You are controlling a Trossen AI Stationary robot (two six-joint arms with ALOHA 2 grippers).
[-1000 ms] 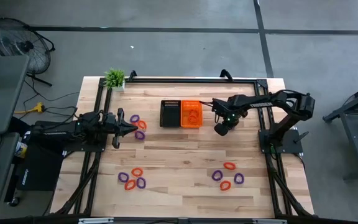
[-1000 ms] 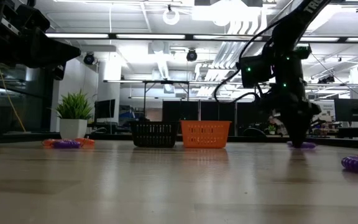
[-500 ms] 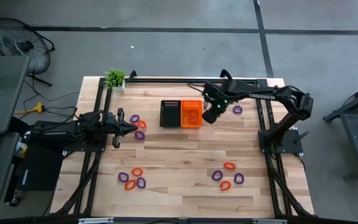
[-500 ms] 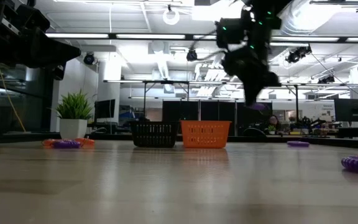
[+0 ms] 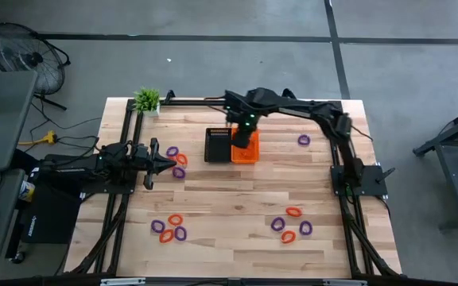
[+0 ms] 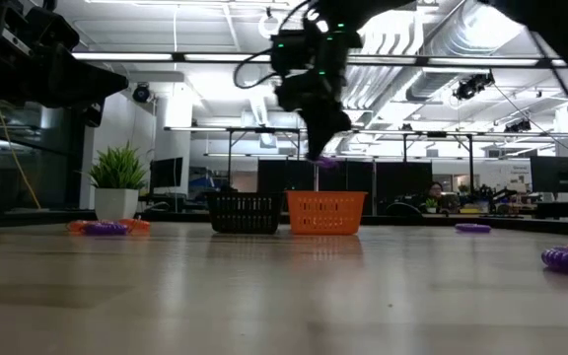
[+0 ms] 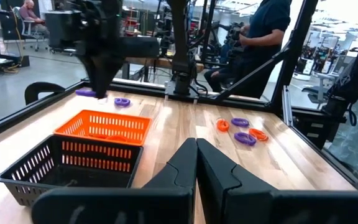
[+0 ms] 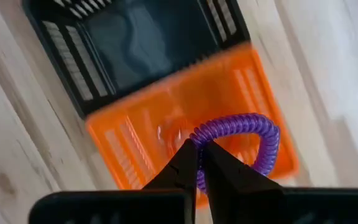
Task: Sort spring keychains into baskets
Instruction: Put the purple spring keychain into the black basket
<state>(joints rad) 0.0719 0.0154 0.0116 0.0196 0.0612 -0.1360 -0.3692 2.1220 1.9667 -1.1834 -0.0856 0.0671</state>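
Plant (image 5: 146, 98) sits at the table's (image 5: 237, 199) far left corner, well left of the black basket (image 5: 217, 144). Left gripper (image 5: 168, 163) pressed shut, empty, left of that basket among loose keychains (image 5: 176, 161). Orange basket (image 5: 245, 149) touches the black one; right gripper (image 8: 199, 163) above it pinches a purple keychain (image 8: 244, 132). Wood slats, open workshop behind.

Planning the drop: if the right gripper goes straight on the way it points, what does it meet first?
Most likely the orange basket; the right gripper, shut on a purple keychain, points down over it, near the black basket.
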